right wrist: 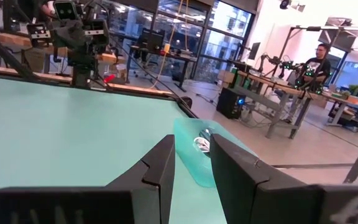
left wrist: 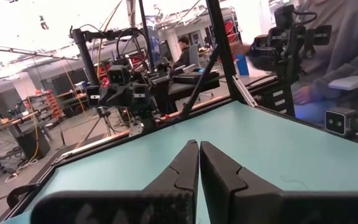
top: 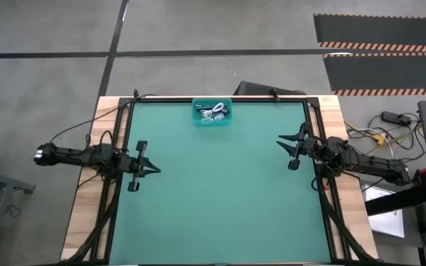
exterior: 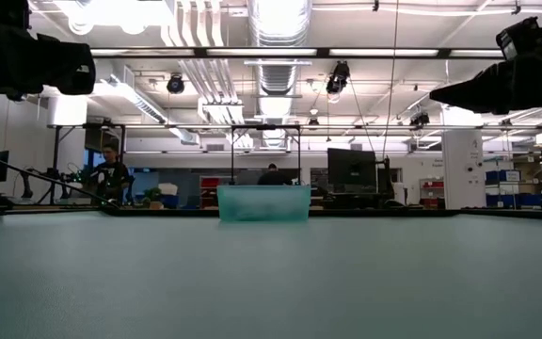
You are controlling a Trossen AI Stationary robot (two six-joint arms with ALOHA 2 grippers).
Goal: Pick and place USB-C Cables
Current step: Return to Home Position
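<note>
The USB-C cables (top: 213, 113), white and dark bundles, lie inside a small translucent teal bin (top: 198, 119) at the middle of the table's far edge. The right wrist view shows the cables (right wrist: 201, 142) in the bin (right wrist: 191, 163). The low view shows only the bin's wall (exterior: 263, 202). My left gripper (top: 157, 169) hovers shut over the table's left side, well away from the bin; its fingertips (left wrist: 199, 145) nearly meet. My right gripper (top: 279, 140) hovers over the right side, open with a small gap (right wrist: 191, 140), pointing toward the bin.
The green table top (top: 220, 199) is bare between the arms and toward the near edge. A black frame (top: 220, 98) runs round the table. Beyond the table, one person (left wrist: 347, 50) sits close by, and others (right wrist: 317, 62) (exterior: 111, 174) are among the benches.
</note>
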